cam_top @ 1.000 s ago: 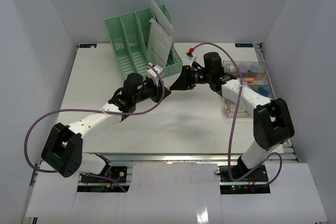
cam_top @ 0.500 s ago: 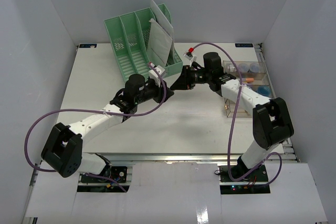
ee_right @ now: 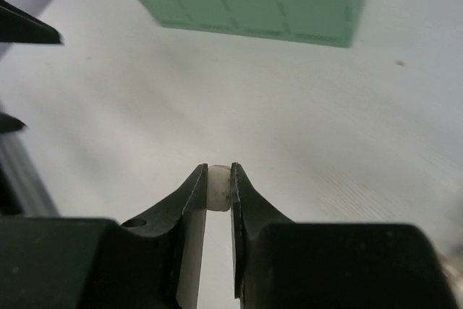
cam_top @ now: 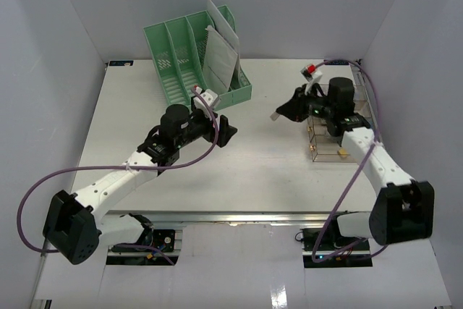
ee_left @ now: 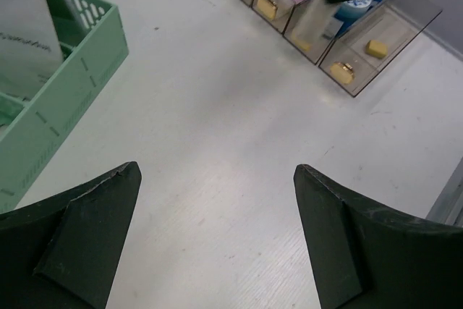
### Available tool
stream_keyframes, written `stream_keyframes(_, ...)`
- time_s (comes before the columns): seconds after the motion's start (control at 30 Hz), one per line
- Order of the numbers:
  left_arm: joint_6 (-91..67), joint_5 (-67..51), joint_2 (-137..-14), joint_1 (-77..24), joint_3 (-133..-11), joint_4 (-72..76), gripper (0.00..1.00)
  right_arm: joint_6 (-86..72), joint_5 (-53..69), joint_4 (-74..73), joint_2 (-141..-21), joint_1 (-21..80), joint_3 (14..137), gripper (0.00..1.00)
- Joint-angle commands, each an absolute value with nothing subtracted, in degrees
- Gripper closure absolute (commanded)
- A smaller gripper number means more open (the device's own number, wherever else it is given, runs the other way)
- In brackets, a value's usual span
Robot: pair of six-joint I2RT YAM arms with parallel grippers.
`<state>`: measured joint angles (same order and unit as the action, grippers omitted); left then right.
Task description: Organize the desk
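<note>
The desk [cam_top: 253,168] is a wide white tabletop. My right gripper [cam_top: 283,114] hovers above its right middle, just left of the clear tray, shut on a small white stick-like piece [ee_right: 218,187]. One end of the white piece [cam_top: 278,116] pokes out past the fingertips. In the right wrist view the right gripper [ee_right: 218,171] pinches it over bare desk. My left gripper [cam_top: 228,132] stands wide open over the desk's middle with nothing between its fingers. In the left wrist view the left gripper [ee_left: 217,171] frames bare tabletop, with the white piece [ee_left: 312,18] far ahead.
A green slotted file rack [cam_top: 181,63] holding papers [cam_top: 219,52] stands at the back, left of centre. A clear compartment tray [cam_top: 315,151] with small coloured items sits along the right side. The rack's corner [ee_left: 65,85] lies behind my left gripper.
The two grippers were together near the rack. My left gripper has opened. My right arm has swung right toward the tray with the white piece in its jaws.
</note>
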<state>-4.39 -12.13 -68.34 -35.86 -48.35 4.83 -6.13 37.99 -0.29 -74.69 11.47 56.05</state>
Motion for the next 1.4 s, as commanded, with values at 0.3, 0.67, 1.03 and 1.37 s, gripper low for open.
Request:
stream_keyframes(0.3, 3.46, 1.78, -48.95, -35.95, -39.83, -11.6, 0.02, 26.21, 21.1, -13.77, -54.51, -14.48, 39.23, 0.92)
stream_keyframes(0.67, 2.58, 5.52, -43.29, -35.95, -37.76, -11.25, 0.02, 25.3, 22.96, -10.49, -68.82, -15.57, 40.43, 0.91)
stream_keyframes(1.03, 0.74, 8.78, -42.07, -35.95, -37.4, -11.34, 0.02, 27.55, 26.15, -14.68, -65.57, -15.56, 44.6, 0.1)
stream_keyframes(1.37, -1.47, 11.96, -39.16, -35.95, -36.59, -12.38, 0.02, 23.31, 31.03, -24.79, -56.07, -15.56, 49.93, 0.1)
